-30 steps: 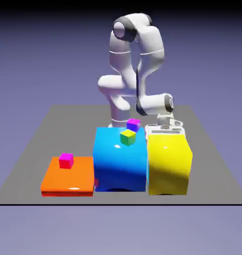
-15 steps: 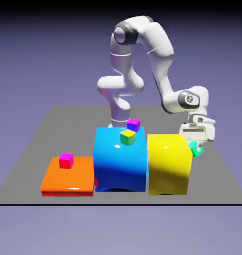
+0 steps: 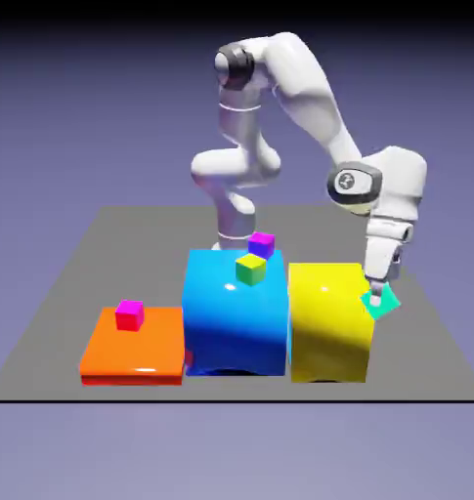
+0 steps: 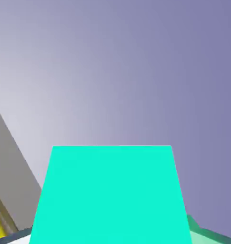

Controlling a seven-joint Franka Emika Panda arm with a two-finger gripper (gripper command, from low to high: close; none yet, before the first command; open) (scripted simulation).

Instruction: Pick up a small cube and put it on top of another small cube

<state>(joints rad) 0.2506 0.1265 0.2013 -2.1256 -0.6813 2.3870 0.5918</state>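
The small teal-green cube (image 3: pixel 381 303) hangs tilted just off the yellow block's right side, above the table, with my gripper (image 3: pixel 377 292) shut on it. In the hand view the teal cube (image 4: pixel 110 195) fills the lower half and hides my fingertips. The tiny purple cube (image 3: pixel 261 244) rests on the far edge of the big blue block (image 3: pixel 235 312), well to the exterior view's left of my gripper.
A yellow-green small cube (image 3: pixel 249 269) sits on the blue block just in front of the purple one. A magenta small cube (image 3: pixel 129 313) lies on the low orange block (image 3: pixel 135 345). The tall yellow block (image 3: pixel 327 322) stands right beside my gripper.
The arm swung from behind the yellow block out to its right side, carrying the teal cube. The hand has rolled and lifted slightly, so the cube now hangs tilted.
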